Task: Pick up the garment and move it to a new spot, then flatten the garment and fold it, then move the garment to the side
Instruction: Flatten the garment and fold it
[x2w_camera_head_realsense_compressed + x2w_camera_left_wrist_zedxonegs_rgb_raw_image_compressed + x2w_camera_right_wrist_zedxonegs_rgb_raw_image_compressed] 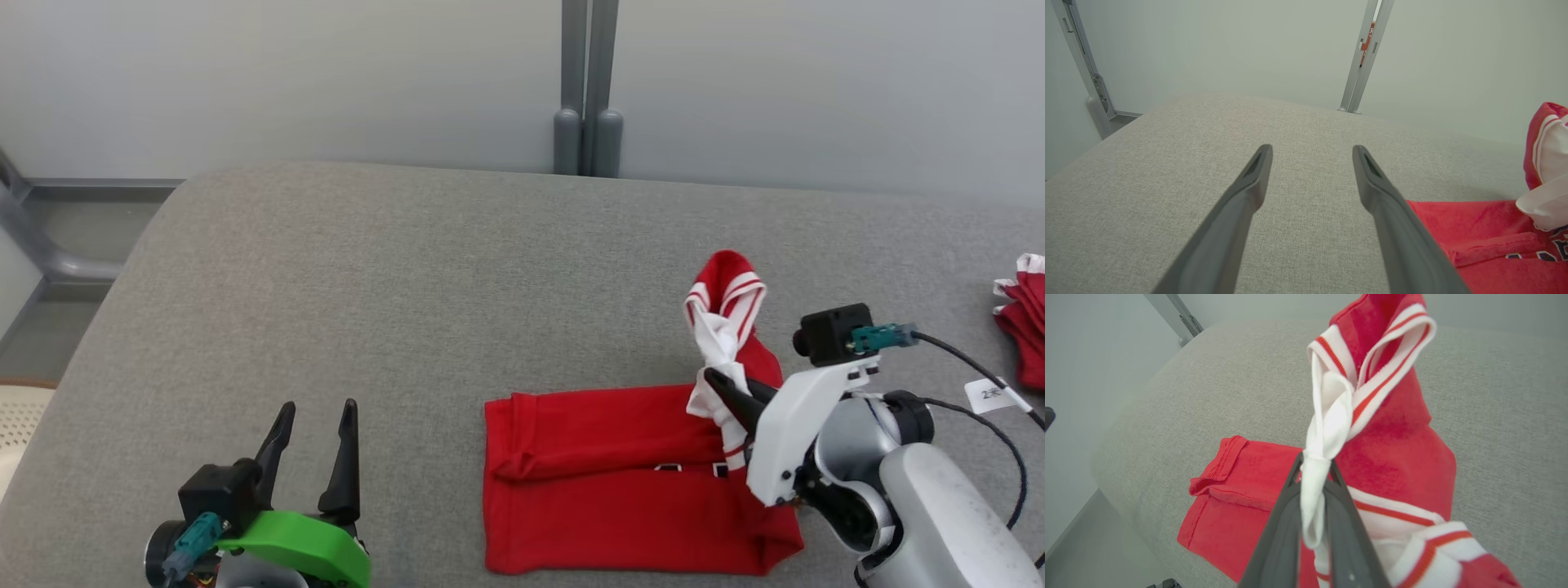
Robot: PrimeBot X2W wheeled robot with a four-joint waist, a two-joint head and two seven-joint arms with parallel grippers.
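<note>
Two grippers sat low in my head view. My left gripper (318, 406), at lower left, had its fingers spread apart above the bare grey worktop (367, 269), holding nothing. My right gripper (712, 377), at lower right, was clamped on a twisted white part of the garment (620, 482), holding that end raised while the red body lay folded flat at lower centre. Another red piece (1024, 318) lay at the far right edge.
</note>
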